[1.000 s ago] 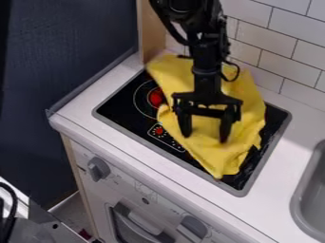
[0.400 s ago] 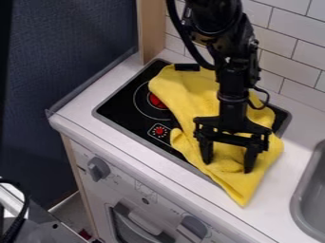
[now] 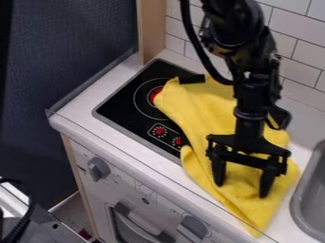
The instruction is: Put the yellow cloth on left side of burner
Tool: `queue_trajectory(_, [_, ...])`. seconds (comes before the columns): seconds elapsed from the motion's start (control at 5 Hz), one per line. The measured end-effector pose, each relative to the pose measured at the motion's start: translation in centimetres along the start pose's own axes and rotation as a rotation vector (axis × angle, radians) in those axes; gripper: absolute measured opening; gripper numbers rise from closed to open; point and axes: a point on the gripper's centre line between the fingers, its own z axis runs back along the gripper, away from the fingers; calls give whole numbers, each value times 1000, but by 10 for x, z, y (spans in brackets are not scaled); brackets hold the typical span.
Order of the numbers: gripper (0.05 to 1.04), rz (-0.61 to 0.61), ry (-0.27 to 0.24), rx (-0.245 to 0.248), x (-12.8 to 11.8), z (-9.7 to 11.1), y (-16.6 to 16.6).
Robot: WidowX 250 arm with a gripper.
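Yellow cloth (image 3: 200,111) shifted closer to sink (image 3: 314,199), hand (image 3: 242,191) likewise

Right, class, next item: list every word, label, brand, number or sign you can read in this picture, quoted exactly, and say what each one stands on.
None can be read, so there is nothing to quote.
Cooktop control panel: small white marks ring the red dials; too small to make out as numbers or signs.
Oven front: faint markings between the two grey knobs; too blurred to read.
Yellow cloth: no lettering visible.
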Motion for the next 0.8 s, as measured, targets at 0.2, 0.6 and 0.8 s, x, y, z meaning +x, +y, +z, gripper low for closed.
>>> queue_trajectory(0.2, [999,-8,-61,0,-5,23,-2])
queue_trajectory(0.6, [999,-15,-150,9,3,60,10])
queue_trajectory(0.8, [999,49,-198,11,-3,91,23])
